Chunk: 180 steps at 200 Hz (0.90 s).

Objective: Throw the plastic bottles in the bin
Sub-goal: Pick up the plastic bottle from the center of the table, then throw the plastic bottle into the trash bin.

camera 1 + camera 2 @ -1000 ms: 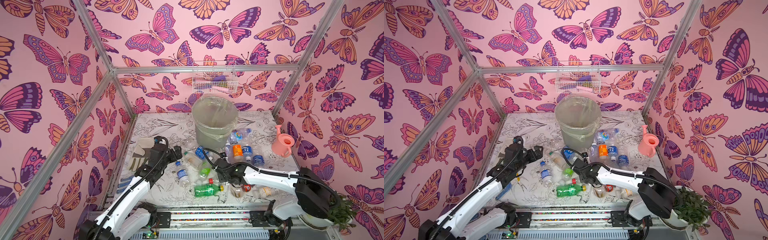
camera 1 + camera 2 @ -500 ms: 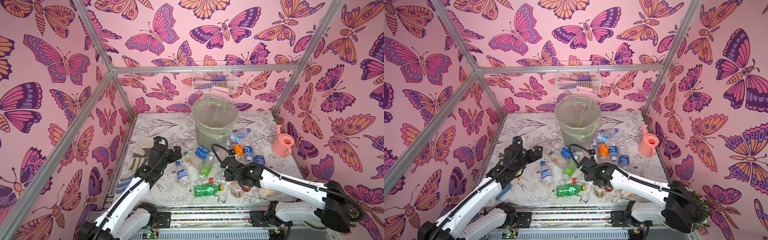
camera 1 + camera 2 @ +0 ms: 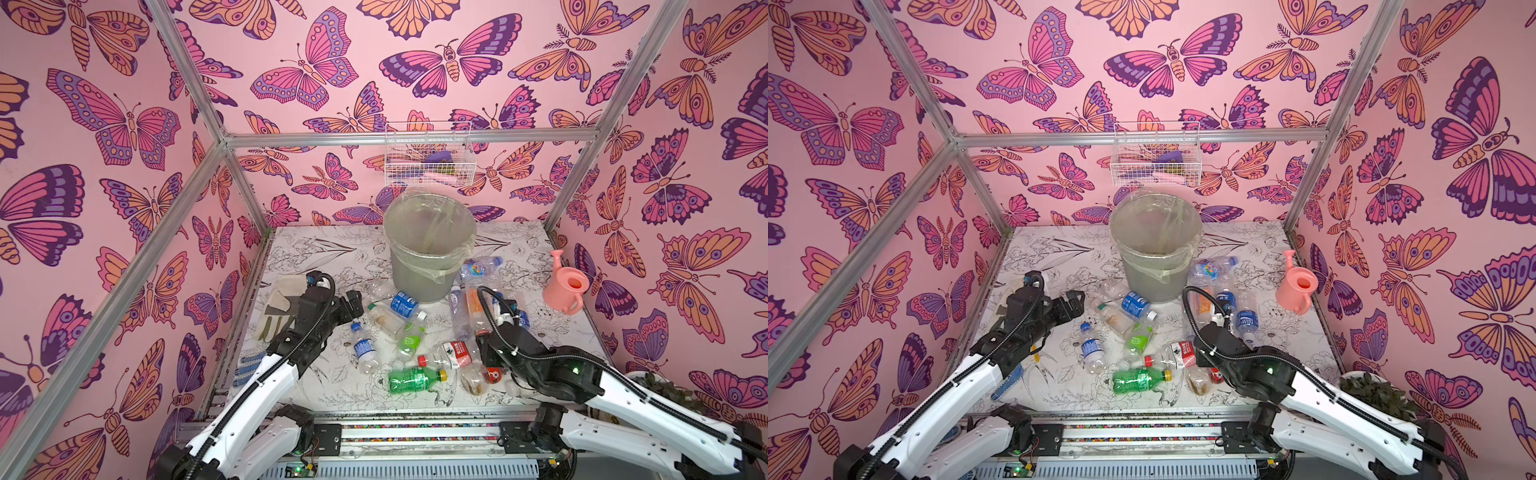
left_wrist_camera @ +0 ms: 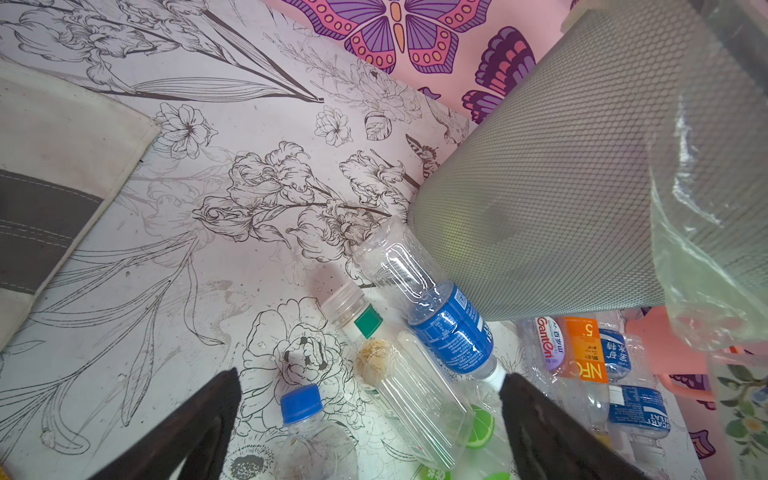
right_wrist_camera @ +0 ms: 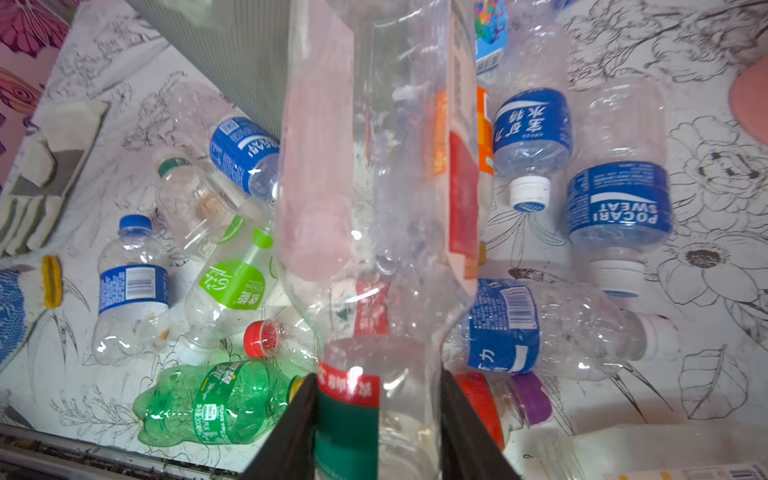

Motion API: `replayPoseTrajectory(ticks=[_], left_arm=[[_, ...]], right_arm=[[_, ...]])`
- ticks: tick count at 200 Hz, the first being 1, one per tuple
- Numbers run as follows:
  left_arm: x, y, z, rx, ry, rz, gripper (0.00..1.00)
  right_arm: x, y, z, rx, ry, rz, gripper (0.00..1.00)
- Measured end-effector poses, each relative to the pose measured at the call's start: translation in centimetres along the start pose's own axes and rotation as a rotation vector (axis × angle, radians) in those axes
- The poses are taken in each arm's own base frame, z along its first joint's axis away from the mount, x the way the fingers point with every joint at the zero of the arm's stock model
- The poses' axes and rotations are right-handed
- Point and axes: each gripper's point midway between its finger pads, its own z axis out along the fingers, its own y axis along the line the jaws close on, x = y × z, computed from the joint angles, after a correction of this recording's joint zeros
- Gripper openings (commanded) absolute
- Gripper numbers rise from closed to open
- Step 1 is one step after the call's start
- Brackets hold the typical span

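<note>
Several plastic bottles lie scattered in front of the grey bin [image 3: 430, 245] [image 3: 1156, 245], among them a green-tinted one [image 3: 413, 379] [image 3: 1138, 379] and a blue-labelled one [image 3: 363, 349]. My right gripper [image 3: 484, 336] [image 5: 377, 376] is shut on a clear bottle [image 5: 374, 208] with a red and green label, and the bottle's body reaches away from the jaws toward the bin [image 5: 232, 54]. My left gripper [image 3: 353, 301] [image 4: 370, 376] hangs open and empty over bottles left of the bin, near a blue-labelled bottle [image 4: 451, 332] that leans on the bin wall [image 4: 561, 187].
A pink watering can [image 3: 567, 286] stands at the right of the table. A white wire basket [image 3: 428, 156] hangs on the back wall above the bin. Work gloves [image 3: 282, 303] lie at the left edge. A potted plant [image 3: 665, 386] sits front right.
My right gripper has moved to the right with the clear bottle in it, and its arm has swung round. The left arm has not moved.
</note>
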Motion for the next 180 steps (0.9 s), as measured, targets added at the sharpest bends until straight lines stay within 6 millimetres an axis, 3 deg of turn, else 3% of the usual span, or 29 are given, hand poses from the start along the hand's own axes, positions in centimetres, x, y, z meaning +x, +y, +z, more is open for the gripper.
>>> replayPoseTrajectory(ticks=[27, 50, 81, 115, 148, 180], left_arm=[[0.0, -0.1, 0.0, 0.006, 0.003, 0.000, 1.00], [0.1, -0.4, 0.0, 0.019, 0.011, -0.001, 1.00], [0.0, -0.7, -0.5, 0.037, 0.007, -0.012, 1.00], [0.0, -1.2, -0.8, 0.062, 0.007, -0.020, 1.00], [0.2, -1.5, -0.9, 0.083, 0.020, -0.029, 1.00], [0.5, -1.9, -1.0, 0.104, 0.035, -0.045, 1.00]], right_arm=[[-1.8, -1.1, -1.5, 0.029, -0.077, -0.013, 0.01], [-5.1, -1.0, -3.9, 0.038, -0.172, -0.045, 0.01], [-10.4, 0.0, -8.0, 0.014, -0.323, -0.086, 0.03], [-14.5, 2.8, -10.1, -0.026, -0.430, -0.175, 0.04], [-18.3, 6.8, -9.6, -0.056, -0.447, -0.262, 0.04], [-21.9, 8.9, -6.5, -0.094, -0.392, -0.257, 0.03]])
